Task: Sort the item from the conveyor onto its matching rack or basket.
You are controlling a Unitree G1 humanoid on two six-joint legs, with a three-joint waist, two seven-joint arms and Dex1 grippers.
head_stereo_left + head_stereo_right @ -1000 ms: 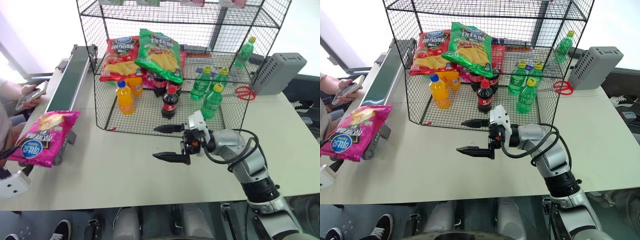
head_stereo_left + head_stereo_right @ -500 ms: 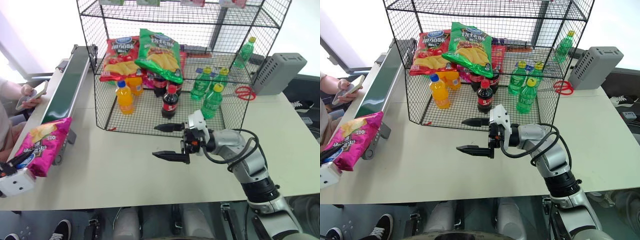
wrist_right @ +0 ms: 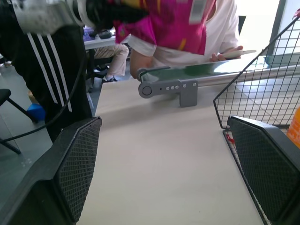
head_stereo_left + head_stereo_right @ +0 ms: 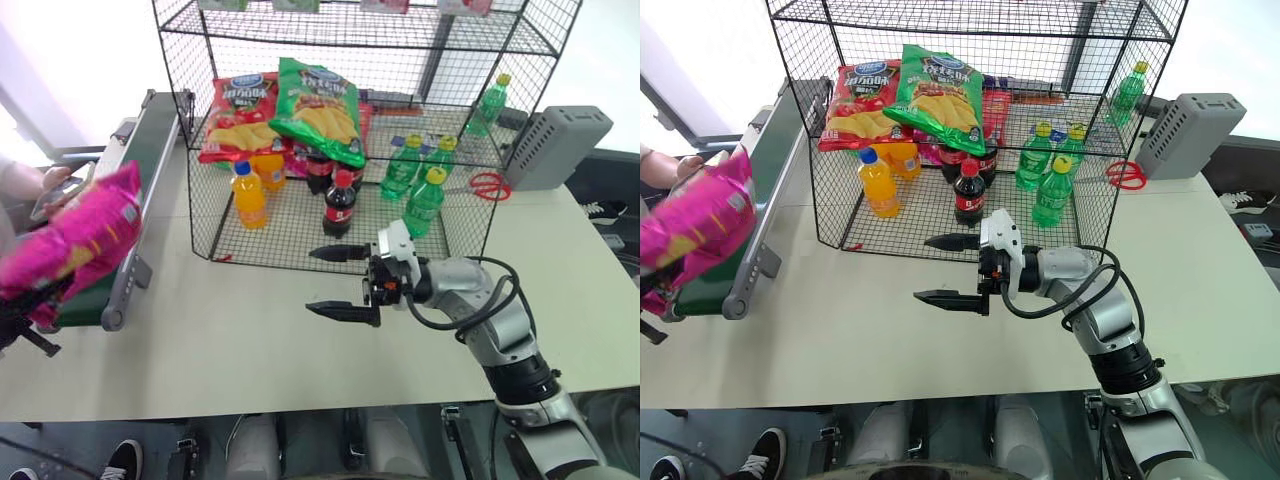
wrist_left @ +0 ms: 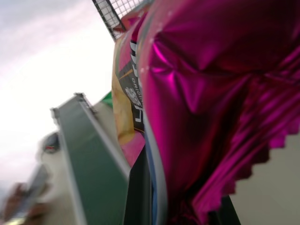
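Note:
My left gripper (image 5: 178, 208) is shut on the item, a glossy magenta-pink chip bag (image 4: 78, 232), gripping its crimped edge. The bag hangs tilted in the air over the near end of the conveyor (image 4: 135, 165), a dark-green belt with silver rails along the table's left side. The black wire rack (image 4: 260, 262) stands at the back middle of the table, right of the belt. In front of the rack my right gripper (image 4: 335, 283) hovers over the table, open and pointing left with nothing between its fingers. The right wrist view looks across the table to the bag (image 3: 168, 18).
Inside the rack lie a red chip bag (image 4: 240, 115) and a green chip bag (image 4: 322, 110), with orange bottles (image 4: 248, 195), a cola bottle (image 4: 340, 203) and green bottles (image 4: 423, 200). Red scissors (image 4: 490, 185) and a grey box (image 4: 560, 145) sit at the right. A person (image 3: 225, 28) holding a phone sits beyond the conveyor.
The left gripper closed on the pink bag, then lifted it off the conveyor's near end, up and toward the rack, rolling it over. The right arm stayed still.

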